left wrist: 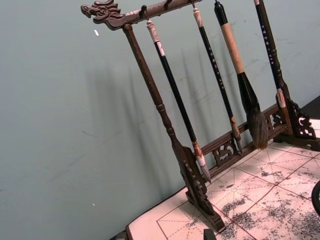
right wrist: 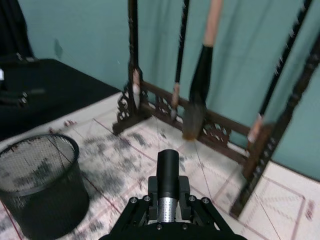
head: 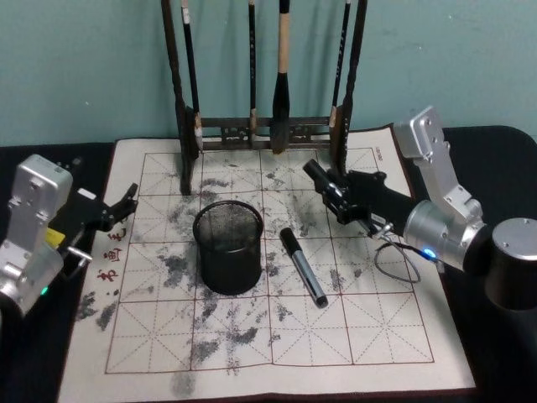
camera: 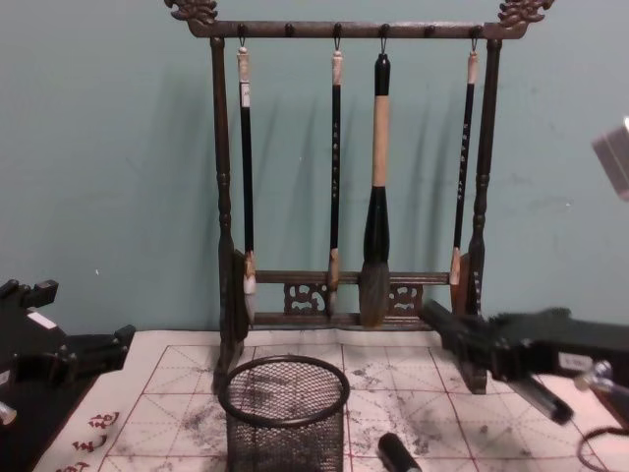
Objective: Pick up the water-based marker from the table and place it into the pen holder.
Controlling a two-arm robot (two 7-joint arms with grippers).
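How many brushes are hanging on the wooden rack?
4, in a row under the rack's top bar: a thin brush by the left post, another thin one beside it, the thick brush, a thin one by the right post. None seems hidden.

We see a calligraphy practice corner, set up indoors against a plain teal wall [camera: 98,147]. A black table [head: 516,168] carries an off-white mat [head: 352,336] ruled in red grid squares, blotched with grey ink and printed with red characters down 1 edge. At its back stands a dark wooden brush rack [camera: 224,197] with a carved dragon head [left wrist: 102,10] on its top bar and 4 brushes [camera: 376,197] hanging from it. A black mesh pen holder [head: 228,248] sits on the mat.
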